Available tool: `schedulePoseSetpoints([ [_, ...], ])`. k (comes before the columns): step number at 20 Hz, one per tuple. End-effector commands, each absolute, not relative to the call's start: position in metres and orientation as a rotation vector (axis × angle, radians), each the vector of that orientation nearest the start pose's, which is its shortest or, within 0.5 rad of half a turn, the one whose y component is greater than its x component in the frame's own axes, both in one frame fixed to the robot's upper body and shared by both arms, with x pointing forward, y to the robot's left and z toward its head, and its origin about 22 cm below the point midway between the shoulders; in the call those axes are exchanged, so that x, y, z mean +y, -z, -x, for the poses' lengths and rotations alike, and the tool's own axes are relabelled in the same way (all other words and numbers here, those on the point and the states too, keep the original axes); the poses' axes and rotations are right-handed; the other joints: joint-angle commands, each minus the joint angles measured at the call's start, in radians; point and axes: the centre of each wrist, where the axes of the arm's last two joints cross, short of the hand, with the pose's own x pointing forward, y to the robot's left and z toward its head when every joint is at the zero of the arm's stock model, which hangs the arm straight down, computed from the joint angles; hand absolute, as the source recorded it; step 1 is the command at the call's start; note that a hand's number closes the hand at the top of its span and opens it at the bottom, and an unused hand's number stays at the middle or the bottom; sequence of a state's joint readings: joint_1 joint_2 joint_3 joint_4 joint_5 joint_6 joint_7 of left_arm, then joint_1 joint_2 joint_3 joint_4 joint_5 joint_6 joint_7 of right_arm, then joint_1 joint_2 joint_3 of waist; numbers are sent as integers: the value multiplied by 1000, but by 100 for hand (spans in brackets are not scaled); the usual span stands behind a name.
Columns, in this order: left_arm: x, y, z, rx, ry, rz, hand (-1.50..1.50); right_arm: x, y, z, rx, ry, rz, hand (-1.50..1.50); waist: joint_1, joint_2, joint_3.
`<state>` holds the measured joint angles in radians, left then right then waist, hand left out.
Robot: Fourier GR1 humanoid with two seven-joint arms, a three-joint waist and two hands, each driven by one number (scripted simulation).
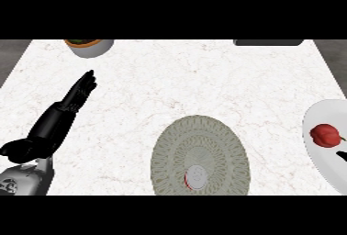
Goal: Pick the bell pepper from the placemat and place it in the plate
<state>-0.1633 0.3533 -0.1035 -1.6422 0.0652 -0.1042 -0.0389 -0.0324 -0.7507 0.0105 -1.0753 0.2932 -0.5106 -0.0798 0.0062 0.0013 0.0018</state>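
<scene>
The red bell pepper lies on the white plate at the counter's right edge. Just below and right of the pepper, only a small black part of my right hand shows at the view's edge. The round grey patterned placemat lies at the centre front, with a small white disc with a red rim on its near part. My left hand rests open at the left, straight fingers pointing away, far from the placemat and plate.
A potted plant stands at the back left. A flat dark object sits at the back right edge. Bare marble counter stretches between them and the placemat.
</scene>
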Motion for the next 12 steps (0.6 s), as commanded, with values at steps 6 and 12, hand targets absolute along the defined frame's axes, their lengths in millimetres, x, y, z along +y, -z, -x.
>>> schedulePoseSetpoints([
  [6, 252, -68, -272, -1768, 450, -25, 0, -467, -38, -225, -1578, -285, 1033, -150, -19, -6, -1],
  [12, 282, -81, -258, -1759, 441, -38, 0, -476, -31, -195, -1680, -6, 749, -150, -20, -10, 0],
])
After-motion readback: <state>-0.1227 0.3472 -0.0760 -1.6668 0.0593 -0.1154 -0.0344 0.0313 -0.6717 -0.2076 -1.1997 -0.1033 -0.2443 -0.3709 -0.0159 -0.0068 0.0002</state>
